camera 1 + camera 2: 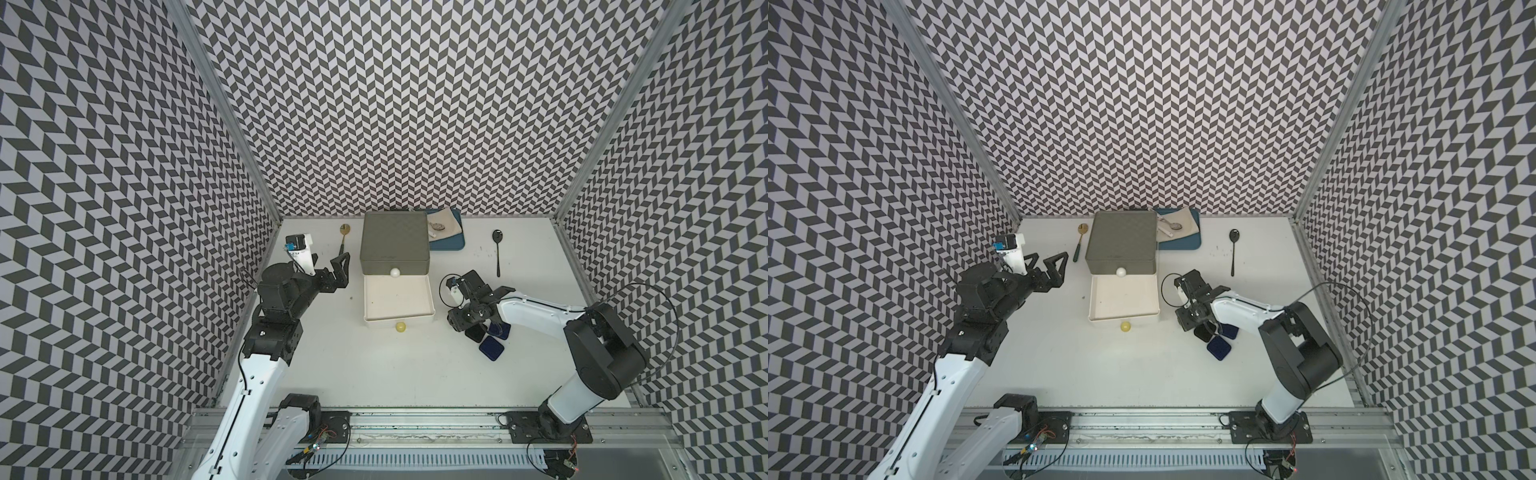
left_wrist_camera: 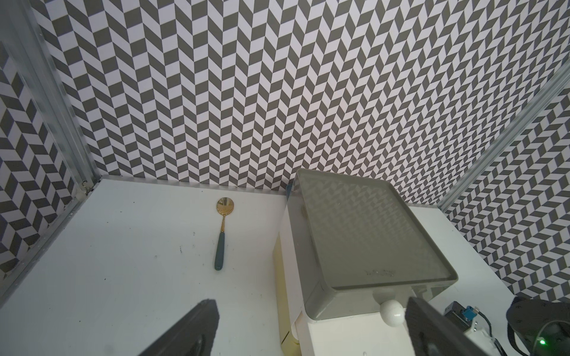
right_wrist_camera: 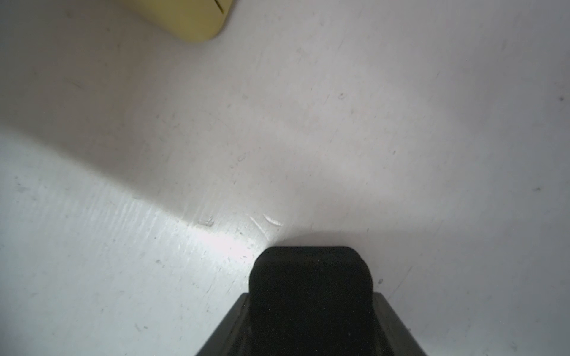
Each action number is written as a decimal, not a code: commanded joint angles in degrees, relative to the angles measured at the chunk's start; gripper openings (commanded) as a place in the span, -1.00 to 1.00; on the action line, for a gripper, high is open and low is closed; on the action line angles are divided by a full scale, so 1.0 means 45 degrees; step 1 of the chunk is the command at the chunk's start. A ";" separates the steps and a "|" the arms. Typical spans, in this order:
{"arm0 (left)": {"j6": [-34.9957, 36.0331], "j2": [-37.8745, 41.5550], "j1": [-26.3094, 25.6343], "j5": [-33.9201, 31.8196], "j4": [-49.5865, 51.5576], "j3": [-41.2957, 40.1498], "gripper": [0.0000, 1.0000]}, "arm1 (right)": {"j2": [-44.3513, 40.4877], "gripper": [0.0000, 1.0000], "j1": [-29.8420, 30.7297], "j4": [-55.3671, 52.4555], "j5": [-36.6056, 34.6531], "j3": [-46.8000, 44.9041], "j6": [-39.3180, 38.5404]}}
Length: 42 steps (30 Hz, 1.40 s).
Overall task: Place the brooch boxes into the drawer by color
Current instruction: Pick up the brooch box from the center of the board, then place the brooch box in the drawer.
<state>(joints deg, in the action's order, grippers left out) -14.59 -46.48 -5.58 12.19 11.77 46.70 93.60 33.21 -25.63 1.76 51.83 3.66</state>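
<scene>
- While the right tool is sitting low over a black brooch box, its fingers are flanking both sides. I can't tell if it's actually clamping or just resting against it.
- That box is lying on the desk at about 4 o'clock from the drawer, near another black one, with two dark blue brooch boxes beyond it. They might be overlapping, hard to say.
- What's worrying me: if they're touching, a lift is probably going to drag or flip the other black one. A thin flat case pinched by its edges is also likely to tilt and slip out.
- The white middle tier is standing pulled out and empty, but its raised rim could be catching a box that's coming in too low.
- The left tool is hovering wide open at the drawer's 9 o'clock, carrying nothing.
- The right wrist view is showing the box between the fingers, which both top views are hiding under the arm. The top views are showing the blue neighbours, which the wrist view is missing completely.
</scene>
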 commanded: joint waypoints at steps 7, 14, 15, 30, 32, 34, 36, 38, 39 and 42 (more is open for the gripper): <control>0.0156 0.0203 0.0125 0.0124 0.0119 0.0082 0.99 | -0.2660 -0.20 -0.0524 -0.0916 -0.0564 0.2163 0.0492; 0.0151 -0.0018 0.0490 0.0048 0.0080 0.0033 0.99 | -0.3963 -0.20 0.0174 -0.0316 0.0940 0.3726 0.1009; 0.0157 -0.0103 0.0597 0.0058 0.0115 0.0052 0.99 | -0.3967 -0.20 0.0633 -0.0086 0.0709 0.3790 0.1074; -0.0098 -0.0547 0.2393 0.1050 -0.0125 -0.0231 0.99 | 0.0664 -0.20 0.4869 -0.0238 -0.0483 0.7598 0.2019; -0.0111 -0.0531 0.2388 0.1119 -0.0135 -0.0303 0.99 | 0.1178 -0.21 0.5038 -0.0435 -0.0446 0.7775 0.2236; -0.0136 -0.0512 0.2390 0.1205 -0.0155 -0.0367 0.99 | 0.1504 -0.21 0.5247 -0.0388 -0.0629 0.7745 0.2368; -0.0135 -0.0477 0.2393 0.1237 -0.0153 -0.0406 0.99 | 0.1758 -0.21 0.5420 -0.0253 -0.0783 0.7703 0.2520; -0.0149 -0.0453 0.2393 0.1274 -0.0155 -0.0416 0.99 | 0.1997 -0.21 0.5510 -0.0148 -0.0947 0.7688 0.2696; -0.0156 -0.0436 0.2393 0.1309 -0.0155 -0.0433 0.99 | 0.2091 -0.21 0.5510 -0.0084 -0.1014 0.7691 0.2754; -0.0166 -0.0397 0.2393 0.1384 -0.0154 -0.0463 0.99 | 0.2457 -0.20 0.5511 -0.0161 -0.1180 0.7900 0.2802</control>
<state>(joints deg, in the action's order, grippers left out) -15.09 -49.32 5.02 17.12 11.64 45.19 103.48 57.95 -28.34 -1.69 85.47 15.03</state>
